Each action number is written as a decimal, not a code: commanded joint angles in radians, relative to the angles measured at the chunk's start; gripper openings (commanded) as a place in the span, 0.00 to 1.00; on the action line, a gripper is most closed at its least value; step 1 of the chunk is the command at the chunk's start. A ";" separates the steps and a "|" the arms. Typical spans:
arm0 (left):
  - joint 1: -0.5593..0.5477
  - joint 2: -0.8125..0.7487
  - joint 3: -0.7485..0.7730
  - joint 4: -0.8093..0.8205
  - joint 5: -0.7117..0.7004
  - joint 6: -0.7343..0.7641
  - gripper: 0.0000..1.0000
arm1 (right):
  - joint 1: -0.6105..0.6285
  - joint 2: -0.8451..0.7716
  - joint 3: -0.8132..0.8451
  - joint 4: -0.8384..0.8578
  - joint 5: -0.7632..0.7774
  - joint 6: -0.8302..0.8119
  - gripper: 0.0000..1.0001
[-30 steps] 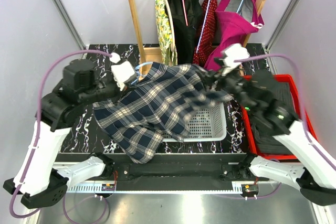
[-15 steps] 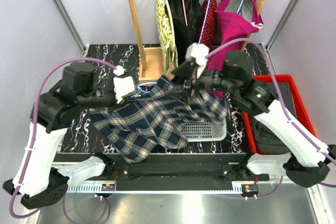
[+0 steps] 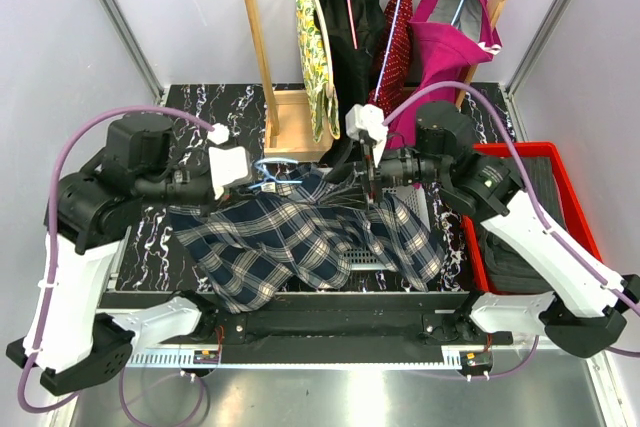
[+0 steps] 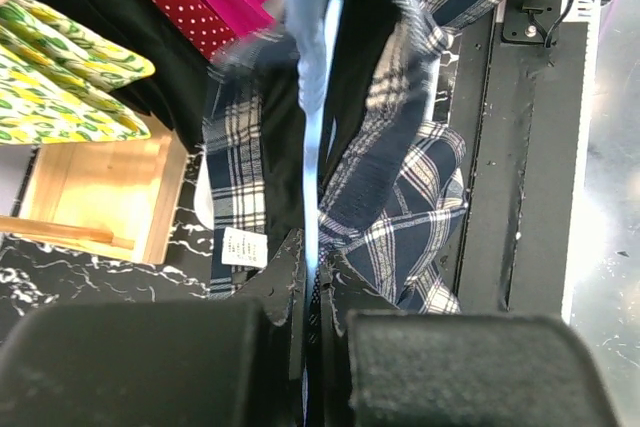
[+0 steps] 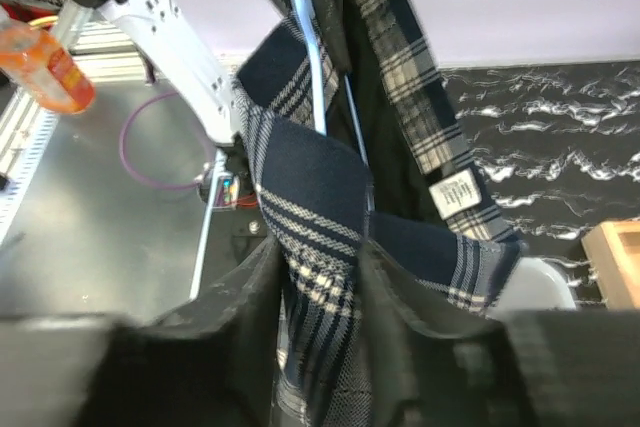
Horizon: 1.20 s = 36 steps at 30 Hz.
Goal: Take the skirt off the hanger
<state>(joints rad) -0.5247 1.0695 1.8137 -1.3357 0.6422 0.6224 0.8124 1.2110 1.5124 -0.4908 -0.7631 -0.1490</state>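
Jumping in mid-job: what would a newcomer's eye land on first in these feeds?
The dark plaid skirt stands out first, spread across the middle of the black marble table between the two arms. The left gripper is shut on the light-blue hanger, and the right gripper is closing on a fold of the skirt. At the back, a wooden rack holds bright garments.

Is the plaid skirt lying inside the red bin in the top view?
No, the plaid skirt is draped across the middle of the table, apart from the red bin at the right edge.
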 commanded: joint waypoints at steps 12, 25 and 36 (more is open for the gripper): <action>-0.001 0.009 0.144 0.119 0.059 -0.118 0.00 | 0.005 0.073 0.034 -0.175 0.155 -0.081 0.00; -0.001 -0.022 0.028 0.190 0.167 -0.256 0.75 | 0.008 -0.028 -0.003 -0.008 0.338 -0.100 0.00; 0.000 0.026 0.116 0.222 0.176 -0.254 0.92 | 0.042 -0.013 0.002 -0.040 0.375 -0.116 0.00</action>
<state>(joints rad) -0.5236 1.0935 1.9610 -1.1782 0.8295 0.3531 0.8379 1.2049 1.4990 -0.5720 -0.4236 -0.2558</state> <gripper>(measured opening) 0.959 0.042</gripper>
